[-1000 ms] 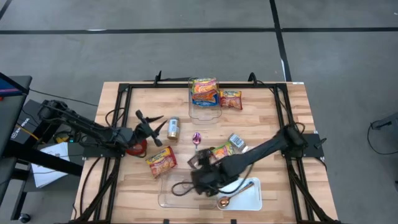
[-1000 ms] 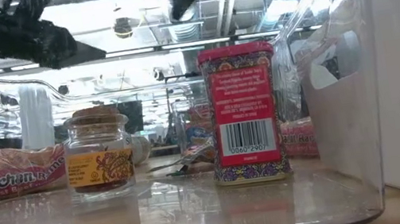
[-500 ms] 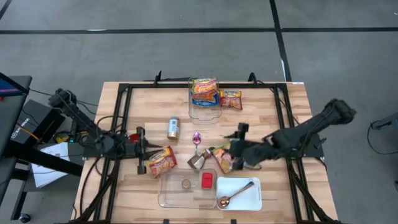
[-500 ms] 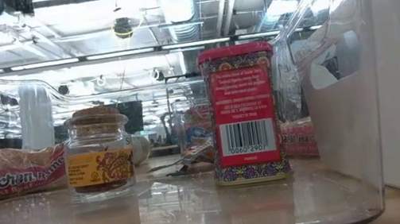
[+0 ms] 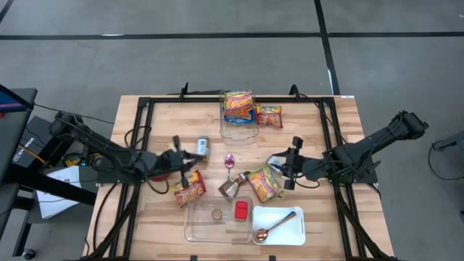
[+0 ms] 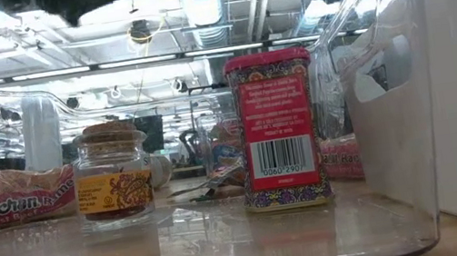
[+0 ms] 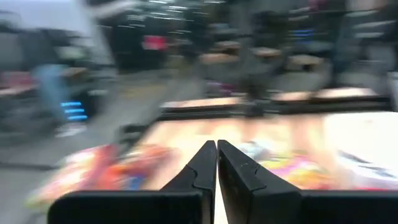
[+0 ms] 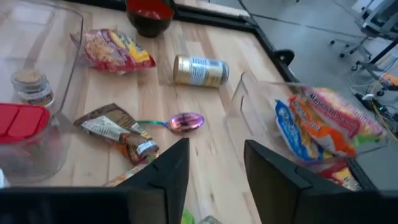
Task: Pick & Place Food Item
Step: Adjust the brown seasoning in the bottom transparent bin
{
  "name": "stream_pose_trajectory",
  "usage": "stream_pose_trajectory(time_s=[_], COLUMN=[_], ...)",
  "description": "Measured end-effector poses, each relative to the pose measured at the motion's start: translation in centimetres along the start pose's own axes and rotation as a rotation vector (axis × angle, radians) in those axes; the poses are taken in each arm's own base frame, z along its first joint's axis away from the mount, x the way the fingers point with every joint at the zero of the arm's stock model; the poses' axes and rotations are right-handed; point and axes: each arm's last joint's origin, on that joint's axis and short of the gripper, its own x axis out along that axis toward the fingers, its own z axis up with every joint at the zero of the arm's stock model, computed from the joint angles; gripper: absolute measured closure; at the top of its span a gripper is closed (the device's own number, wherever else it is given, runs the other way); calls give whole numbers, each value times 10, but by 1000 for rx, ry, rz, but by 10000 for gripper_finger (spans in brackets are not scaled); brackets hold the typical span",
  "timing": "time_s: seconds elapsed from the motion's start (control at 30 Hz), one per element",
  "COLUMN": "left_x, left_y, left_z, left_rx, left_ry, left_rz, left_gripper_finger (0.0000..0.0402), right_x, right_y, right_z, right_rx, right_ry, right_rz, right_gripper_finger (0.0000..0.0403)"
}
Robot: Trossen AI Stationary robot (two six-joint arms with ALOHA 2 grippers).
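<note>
A ramen packet [image 5: 188, 189] lies flat on the wood left of centre, and another [image 5: 267, 182] lies right of centre. My left gripper [image 5: 187, 161] hangs just beyond the left packet; the left wrist view shows its fingers [image 7: 216, 158] shut and empty. My right gripper [image 5: 288, 165] is open and empty by the right packet's right end; its fingers [image 8: 216, 168] stand apart. The near clear bin [image 5: 194, 230] holds a cork-topped jar [image 6: 112, 174] and a red tin [image 6: 277, 129], both upright.
A far clear bin [image 5: 238, 125] holds ramen packets, with a loose packet [image 5: 269, 116] beside it. A can [image 5: 202, 148], a purple spoon [image 5: 230, 161] and a brown packet [image 5: 232, 187] lie mid-table. A white tray [image 5: 290, 233] with a spoon sits near right. A red bowl [image 8: 149, 12] stands by the left arm.
My right gripper has risen from over the near clear bin and drawn back toward the table's right edge and a little farther away, uncovering the jar and red tin in the bin. My left gripper swung toward the near edge, then back toward the can.
</note>
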Motion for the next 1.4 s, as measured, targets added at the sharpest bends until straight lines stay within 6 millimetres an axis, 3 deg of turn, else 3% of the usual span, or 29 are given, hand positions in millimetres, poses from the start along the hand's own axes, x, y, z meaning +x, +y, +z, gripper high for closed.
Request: stream_pose_trajectory(time_s=[0.1, 0.3, 0.6, 0.73, 0.93, 1.13, 1.4], left_x=[11, 29, 49, 56, 72, 81, 83], left_y=[-3, -23, -71, -94, -117, -127, -127], left_z=[9, 18, 8, -6, -28, -47, -48], left_rx=[-24, -87, -120, -114, -105, -71, -54], left_ry=[75, 391, 684, 844, 954, 1001, 972], left_rz=[-228, -572, -882, -891, -882, -826, -784], left_gripper_finger=[400, 401, 401, 401, 401, 401, 401], right_x=[2, 5, 5, 3, -1, -4, -5], right_y=[1, 2, 3, 6, 11, 15, 15], right_z=[-6, -16, -15, -14, -11, -11, -10], right_rx=[8, 1, 4, 10, 11, 8, 1], right_ry=[14, 34, 26, 7, -25, -40, -45], right_rz=[-2, -7, -1, 14, 40, 63, 65], right_gripper_finger=[261, 270, 272, 272, 272, 272, 272])
